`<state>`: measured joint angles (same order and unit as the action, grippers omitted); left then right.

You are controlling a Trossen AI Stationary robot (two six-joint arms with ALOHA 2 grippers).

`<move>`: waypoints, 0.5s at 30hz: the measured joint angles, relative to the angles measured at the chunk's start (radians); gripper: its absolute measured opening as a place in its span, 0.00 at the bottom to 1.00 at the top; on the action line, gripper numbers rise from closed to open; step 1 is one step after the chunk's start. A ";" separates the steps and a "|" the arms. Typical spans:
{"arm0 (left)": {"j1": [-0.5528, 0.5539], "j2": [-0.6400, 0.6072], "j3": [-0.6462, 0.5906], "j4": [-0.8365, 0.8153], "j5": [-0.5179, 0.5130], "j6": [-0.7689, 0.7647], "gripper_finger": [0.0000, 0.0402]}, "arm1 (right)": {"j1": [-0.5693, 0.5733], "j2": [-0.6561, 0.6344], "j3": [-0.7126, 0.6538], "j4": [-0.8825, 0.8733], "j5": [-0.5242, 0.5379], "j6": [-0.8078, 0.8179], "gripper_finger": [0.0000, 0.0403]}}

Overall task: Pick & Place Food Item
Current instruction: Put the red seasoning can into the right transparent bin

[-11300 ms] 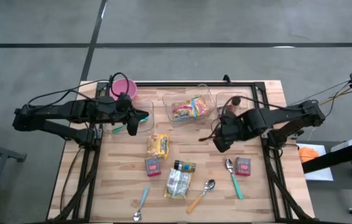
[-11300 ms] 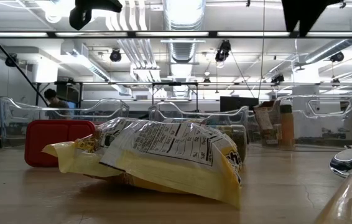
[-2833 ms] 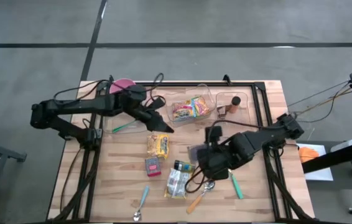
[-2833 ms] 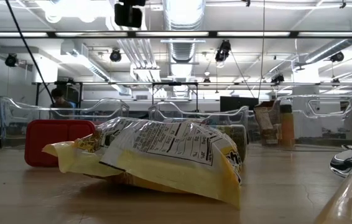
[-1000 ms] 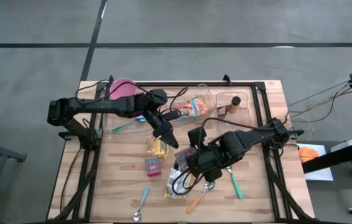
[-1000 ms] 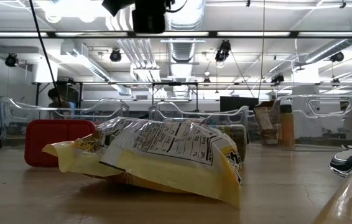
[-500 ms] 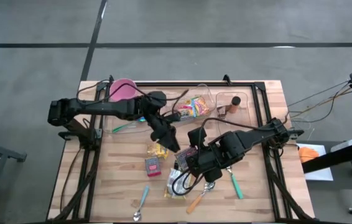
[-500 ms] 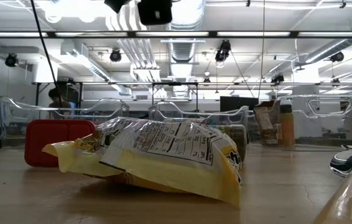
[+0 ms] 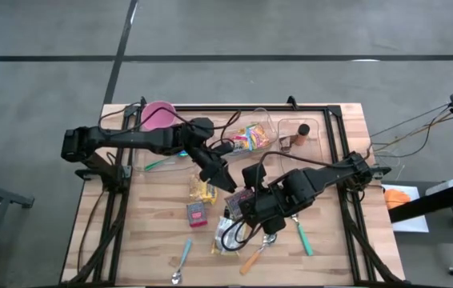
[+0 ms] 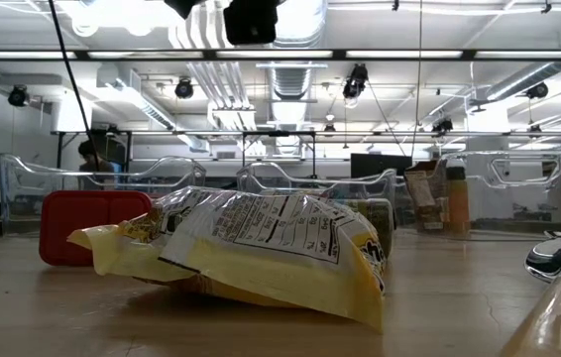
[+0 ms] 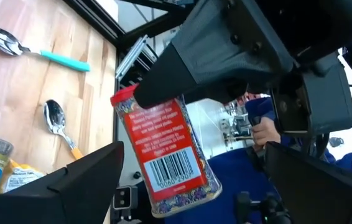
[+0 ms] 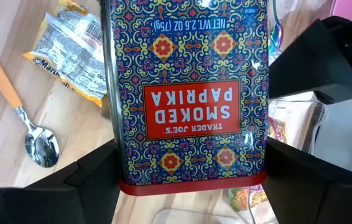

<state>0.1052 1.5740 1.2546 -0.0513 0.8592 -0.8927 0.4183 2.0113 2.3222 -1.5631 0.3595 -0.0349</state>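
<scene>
Your right gripper (image 9: 241, 200) is clamped on the red-lidded, blue-patterned smoked paprika tin (image 12: 185, 93), held up over the middle of the wooden counter (image 9: 330, 240). Your left gripper (image 9: 225, 183), at about 10 o'clock from the tin and just beside it, stands spread wide and empty. This looks like a handover step: you'd next bring the left fingers around the tin's free end and close before the right lets go.
</scene>
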 joint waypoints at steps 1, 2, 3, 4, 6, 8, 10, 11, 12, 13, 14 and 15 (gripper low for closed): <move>0.000 0.000 0.000 -0.002 0.008 0.000 0.98 | 0.003 0.000 0.000 0.000 0.000 -0.002 0.76; 0.001 0.000 0.000 -0.006 0.016 0.000 0.98 | 0.005 0.000 0.000 0.000 0.002 -0.002 0.76; 0.001 0.000 -0.001 -0.017 0.025 0.000 0.98 | 0.007 0.000 0.000 0.000 0.002 -0.003 0.76; 0.001 0.000 -0.001 -0.025 0.031 -0.001 0.98 | 0.010 0.000 0.000 0.000 0.003 -0.008 0.76; 0.001 0.000 -0.003 -0.053 0.033 -0.014 0.98 | 0.015 0.000 0.000 -0.001 0.008 -0.018 0.76; 0.001 0.000 -0.004 -0.087 0.035 -0.022 0.98 | 0.018 0.000 0.000 -0.001 0.010 -0.024 0.76; 0.000 0.001 -0.004 -0.111 0.034 -0.028 0.98 | 0.018 0.000 0.000 -0.001 0.011 -0.024 0.76; 0.000 0.001 -0.004 -0.114 0.033 -0.037 0.98 | 0.018 0.000 0.000 -0.001 0.014 -0.025 0.76; 0.000 0.001 -0.004 -0.113 0.031 -0.055 0.98 | 0.018 0.000 0.000 -0.001 0.018 -0.028 0.76; 0.000 0.001 -0.004 -0.112 0.030 -0.079 0.98 | 0.018 0.000 0.000 -0.001 0.026 -0.037 0.76; 0.000 0.001 -0.004 -0.108 0.027 -0.107 0.98 | 0.018 0.000 0.000 -0.001 0.037 -0.048 0.76; 0.000 0.001 -0.004 -0.106 0.026 -0.131 0.98 | 0.018 0.000 0.000 0.000 0.043 -0.058 0.76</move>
<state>0.1055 1.5745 1.2507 -0.1574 0.8852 -1.0234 0.4358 2.0109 2.3222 -1.5631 0.4030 -0.0928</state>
